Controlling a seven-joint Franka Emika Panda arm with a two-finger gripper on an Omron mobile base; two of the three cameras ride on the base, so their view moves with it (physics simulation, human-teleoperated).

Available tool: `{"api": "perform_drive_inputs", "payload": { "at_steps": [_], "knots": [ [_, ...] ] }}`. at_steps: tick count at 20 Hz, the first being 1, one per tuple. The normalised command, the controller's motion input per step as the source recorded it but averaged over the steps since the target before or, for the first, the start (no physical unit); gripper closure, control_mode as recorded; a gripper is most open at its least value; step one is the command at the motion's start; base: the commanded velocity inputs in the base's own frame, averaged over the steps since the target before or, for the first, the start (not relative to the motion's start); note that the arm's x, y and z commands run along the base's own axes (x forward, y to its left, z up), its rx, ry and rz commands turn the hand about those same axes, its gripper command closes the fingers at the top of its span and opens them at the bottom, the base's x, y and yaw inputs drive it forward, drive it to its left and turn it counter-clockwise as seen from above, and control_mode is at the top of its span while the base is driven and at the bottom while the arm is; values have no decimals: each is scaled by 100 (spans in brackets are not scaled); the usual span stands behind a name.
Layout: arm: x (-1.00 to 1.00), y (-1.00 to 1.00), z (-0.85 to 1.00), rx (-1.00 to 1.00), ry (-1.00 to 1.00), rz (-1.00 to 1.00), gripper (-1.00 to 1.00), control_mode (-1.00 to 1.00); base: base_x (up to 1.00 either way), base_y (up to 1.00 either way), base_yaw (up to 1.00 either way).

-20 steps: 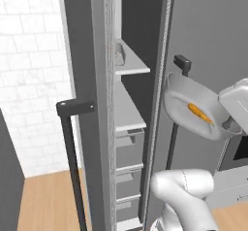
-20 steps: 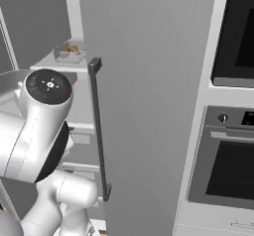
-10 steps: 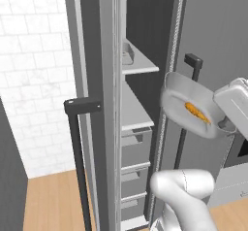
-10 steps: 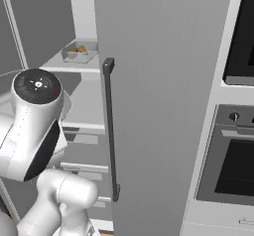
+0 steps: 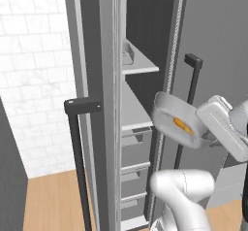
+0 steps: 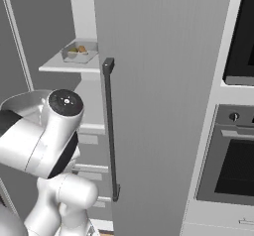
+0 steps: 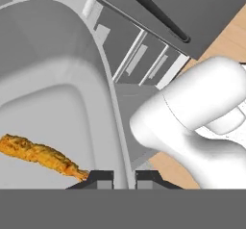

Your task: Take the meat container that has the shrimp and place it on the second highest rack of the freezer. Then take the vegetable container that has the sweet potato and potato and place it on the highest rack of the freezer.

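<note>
One container of two is in hand: my pincer [image 7: 117, 177] is clamped on the meat container [image 5: 172, 121] rim, shrimp [image 5: 183, 125] inside, before the open freezer [image 5: 140, 104]; the other is racked already.

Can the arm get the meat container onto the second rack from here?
Probably yes: the gripper, shut on the meat container, holds it before the open freezer, level with the bare shelf.
</note>
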Motion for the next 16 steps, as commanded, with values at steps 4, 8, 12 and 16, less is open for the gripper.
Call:
{"api": "perform_drive_inputs", "payload": {
  "at_steps": [4, 8, 12, 16],
  "knots": [
    [18, 17, -33, 1, -1, -8, 100, -100, 0, 0, 0],
    [50, 33, -3, 0, -1, -19, 100, -100, 0, 0, 0],
    [68, 20, 0, 0, 0, -20, 100, -100, 0, 0, 0],
    [41, 3, 0, 8, 4, -15, 100, -100, 0, 0, 0]
  ]
}}
